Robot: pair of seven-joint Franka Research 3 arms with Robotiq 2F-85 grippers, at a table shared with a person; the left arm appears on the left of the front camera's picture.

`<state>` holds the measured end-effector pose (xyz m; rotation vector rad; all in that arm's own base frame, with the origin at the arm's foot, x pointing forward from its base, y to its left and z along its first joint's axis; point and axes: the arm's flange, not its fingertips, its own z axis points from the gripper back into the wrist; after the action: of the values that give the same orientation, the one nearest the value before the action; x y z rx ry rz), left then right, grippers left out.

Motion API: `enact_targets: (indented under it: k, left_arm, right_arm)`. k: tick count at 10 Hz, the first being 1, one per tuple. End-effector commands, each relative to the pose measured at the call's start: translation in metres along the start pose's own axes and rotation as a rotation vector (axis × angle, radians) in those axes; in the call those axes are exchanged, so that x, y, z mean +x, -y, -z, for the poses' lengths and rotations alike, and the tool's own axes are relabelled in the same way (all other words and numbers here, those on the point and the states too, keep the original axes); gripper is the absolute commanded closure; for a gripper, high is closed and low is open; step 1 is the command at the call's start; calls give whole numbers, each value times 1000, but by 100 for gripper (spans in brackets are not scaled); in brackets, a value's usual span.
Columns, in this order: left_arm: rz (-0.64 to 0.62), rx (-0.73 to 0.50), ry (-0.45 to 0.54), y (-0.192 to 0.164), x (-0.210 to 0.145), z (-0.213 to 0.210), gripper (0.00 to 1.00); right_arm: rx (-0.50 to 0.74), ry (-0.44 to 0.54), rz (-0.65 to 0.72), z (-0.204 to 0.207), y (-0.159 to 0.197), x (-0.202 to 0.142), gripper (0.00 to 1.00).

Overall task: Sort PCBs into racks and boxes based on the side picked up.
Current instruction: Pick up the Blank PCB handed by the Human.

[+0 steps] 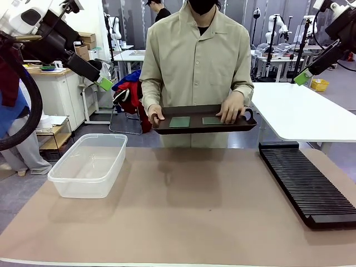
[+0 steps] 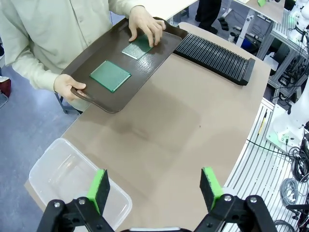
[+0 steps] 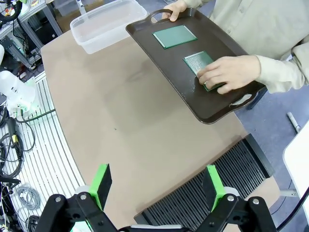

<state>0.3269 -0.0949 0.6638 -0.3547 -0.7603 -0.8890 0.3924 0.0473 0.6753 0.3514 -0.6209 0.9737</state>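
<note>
Front view, two thin green PCBs [image 1: 179,122]

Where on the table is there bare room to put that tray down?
The wide brown tabletop between the clear tub and the black slotted rack is bare. The tray itself is crowded: two circuit boards and a hand.

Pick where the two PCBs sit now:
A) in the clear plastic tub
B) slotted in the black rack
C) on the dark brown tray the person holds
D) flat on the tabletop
C: one PCB lies uncovered on the dark brown tray that the person holds, and the other PCB lies on the same tray, partly under the person's hand.
</note>
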Motion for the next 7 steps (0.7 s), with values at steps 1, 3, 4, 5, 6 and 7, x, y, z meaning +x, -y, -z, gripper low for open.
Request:
enact_targets:
  k: [1,3,4,5,6,7]
  left_arm:
    - [-1,-8,5,-1,-1,-1,0]
    - [-1,-8,5,-1,-1,-1,0]
    - [-1,-8,5,-1,-1,-1,0]
    - [-1,-8,5,-1,-1,-1,0]
    - [-1,-8,5,-1,-1,-1,0]
    - [-1,-8,5,-1,-1,-1,0]
  right_arm:
    - [3,3,1,0,1,-1,0]
    - [3,3,1,0,1,-1,0]
    - [3,3,1,0,1,-1,0]
    - [3,3,1,0,1,-1,0]
    - [3,3,1,0,1,-1,0]
    - [3,3,1,0,1,-1,0]
